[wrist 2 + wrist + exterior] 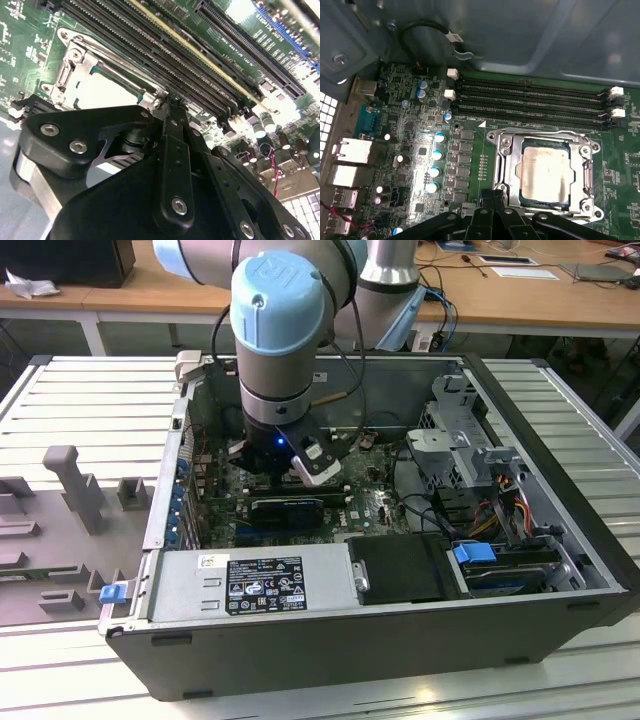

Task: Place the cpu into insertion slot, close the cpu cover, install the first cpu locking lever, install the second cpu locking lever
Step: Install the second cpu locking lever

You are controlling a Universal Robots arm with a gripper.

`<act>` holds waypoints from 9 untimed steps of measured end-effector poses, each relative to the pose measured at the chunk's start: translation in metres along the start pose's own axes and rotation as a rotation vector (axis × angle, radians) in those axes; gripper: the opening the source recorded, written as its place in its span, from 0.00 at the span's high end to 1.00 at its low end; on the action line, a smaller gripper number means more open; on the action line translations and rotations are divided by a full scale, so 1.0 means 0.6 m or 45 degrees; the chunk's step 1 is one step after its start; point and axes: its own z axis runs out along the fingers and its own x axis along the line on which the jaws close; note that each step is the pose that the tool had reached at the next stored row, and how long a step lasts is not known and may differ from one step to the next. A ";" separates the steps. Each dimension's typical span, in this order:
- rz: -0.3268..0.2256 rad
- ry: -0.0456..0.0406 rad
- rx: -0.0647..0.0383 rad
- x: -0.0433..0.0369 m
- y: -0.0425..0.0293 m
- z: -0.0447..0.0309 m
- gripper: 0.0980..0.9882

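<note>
1. The cpu (545, 172) lies flat in the insertion slot (492, 136), its pale metal top showing through the window of the cpu cover (512, 150), which appears folded down over it.
2. A thin locking lever (545, 133) runs along the socket edge nearest the memory slots (530, 100); I cannot tell whether it is latched.
3. The gripper (492, 202) hangs just beside the socket's opposite edge. In the second wrist view its fingers (172, 130) look pressed together, with nothing between them.
4. Judging by this, seating the chip and closing the cover are done, and the lever work is the step in hand.
5. Outward, the arm's blue-capped wrist (280, 360) reaches down into the open computer case (400, 640).
6. The power supply carries a dark printed label (265, 585); the motherboard has small white lettering.
</note>
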 end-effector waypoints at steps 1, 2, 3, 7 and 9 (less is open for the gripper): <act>0.000 0.000 0.000 0.000 0.002 -0.007 0.99; 0.000 0.000 0.000 0.000 0.003 -0.013 0.99; 0.000 0.000 0.000 0.000 0.005 -0.018 0.99; 0.000 0.000 0.000 -0.001 0.008 -0.033 0.99; 0.000 0.000 0.000 -0.001 0.010 -0.040 0.99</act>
